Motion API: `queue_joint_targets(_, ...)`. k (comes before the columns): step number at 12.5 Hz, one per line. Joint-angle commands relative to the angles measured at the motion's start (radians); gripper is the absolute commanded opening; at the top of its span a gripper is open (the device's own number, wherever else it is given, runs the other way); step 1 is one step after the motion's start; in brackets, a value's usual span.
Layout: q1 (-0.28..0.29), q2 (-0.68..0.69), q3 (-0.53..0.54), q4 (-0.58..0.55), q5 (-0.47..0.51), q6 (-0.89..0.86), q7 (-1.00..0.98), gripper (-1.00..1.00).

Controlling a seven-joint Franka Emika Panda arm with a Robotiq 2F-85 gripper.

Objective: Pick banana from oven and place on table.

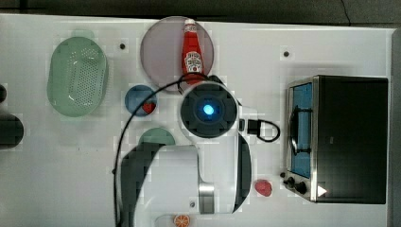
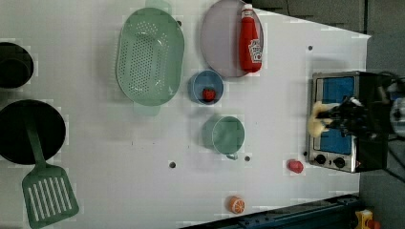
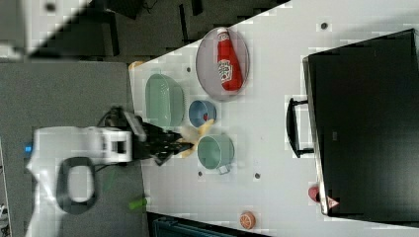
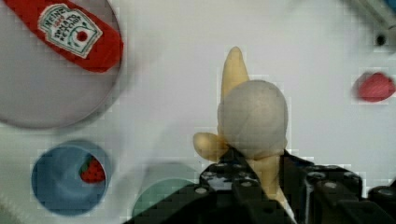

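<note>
banana (image 4: 252,121) is clamped in the fingers (image 4: 261,186), gripped low on the bunch so the stubby tips fan out past the pads. Held clear above the counter (image 4: 177,93), not touching it. Left view has the pale bunch (image 2: 316,119) sticking out of the gripper (image 2: 334,117) in front of the oven's glass door; right view has it (image 3: 195,136) just ahead of the fingers (image 3: 173,143), between the blue bowl and the green cup.

Read: pick looks done, we're in the carry/place phase. Bunch is out of the oven (image 1: 338,139), and the door looks shut in the top view, handle facing the arm. Grip at the base makes sense: leaves the bulk of the fruit free to touch down first when lowered.

Around the fingers, from the wrist view:
- bare white counter straight ahead of the banana tips, likely drop zone
- blue bowl (image 4: 70,177) with a strawberry (image 4: 92,170) off to one side, near
- green cup (image 4: 161,196) rim just beside the fingers, tightest clearance
- grey plate (image 4: 42,102) with ketchup bottle (image 4: 70,32) lying on it, further out
- small red item (image 4: 373,86) on the opposite side, well apart

Risk, as I judge it: lowering straight down could clip the cup rim. Needs a shift toward the open patch, then descend and release.
</note>
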Motion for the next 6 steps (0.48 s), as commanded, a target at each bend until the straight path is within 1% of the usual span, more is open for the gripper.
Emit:
queue_joint_targets(1,-0.015,0.013,-0.039,-0.056,0.013,0.121,0.066,-0.61)
queue_joint_targets(5,-0.017,0.103,-0.041,-0.134,0.018,0.242,0.066,-0.61)
queue_joint_targets(6,-0.017,0.129,-0.042,-0.141,0.018,0.265,0.066,-0.51)
